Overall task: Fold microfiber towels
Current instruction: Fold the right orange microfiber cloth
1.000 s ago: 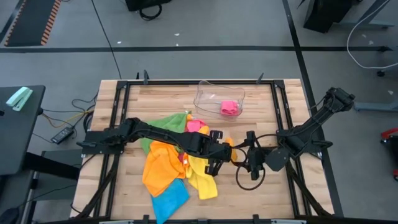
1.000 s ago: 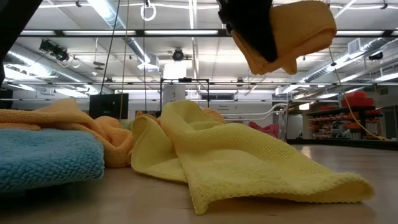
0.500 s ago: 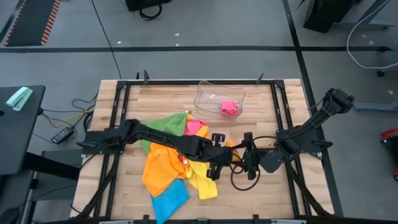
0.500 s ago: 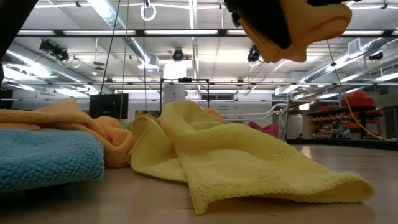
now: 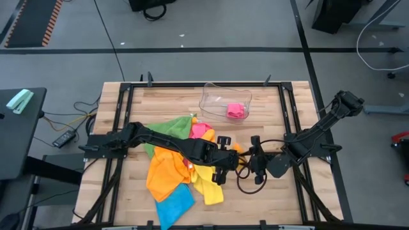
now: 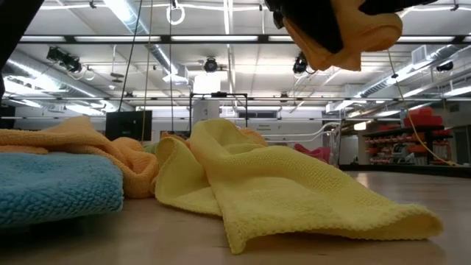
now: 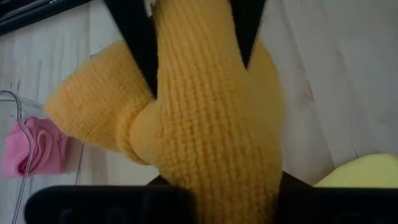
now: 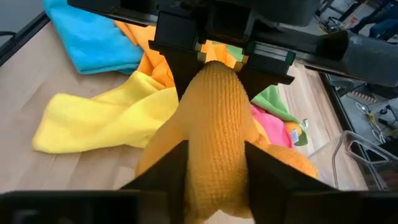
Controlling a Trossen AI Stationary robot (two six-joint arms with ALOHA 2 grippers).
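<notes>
The folded orange towel point(image 8: 214, 143) hung up off the tabletop point(image 5: 268, 191), a thick knitted wad, rounded at its fold, pinched between both arms right of the heap. The left gripper point(image 7: 194, 46) was clamped on it, dark fingers point(image 7: 138, 43) pressed into the weave on either side. The right gripper point(image 8: 216, 158) had it from the opposite end, fingers point(image 8: 171, 168) snug against the cloth and only narrowly apart. In the low view the wad point(image 6: 346, 33) floated high above everything.

Below lay the heap: a yellow towel point(image 5: 208, 182) crumpled nearest the grippers, a second orange towel point(image 5: 163, 172) spread to its left, a blue towel point(image 5: 174, 204) at the near edge, a green towel point(image 5: 172, 126) on the far side and a pink towel point(image 5: 201, 130) peeking out beside it, all overlapping.

The clear plastic tray point(image 5: 214, 96) sat at the far edge, well apart from the heap, with one folded pink towel point(image 5: 236, 110) inside toward its right.

Bare wood was open on the right half of the tabletop, near and far of the grippers, out to the black frame rail point(image 5: 287, 108); the left strip stayed narrow.
</notes>
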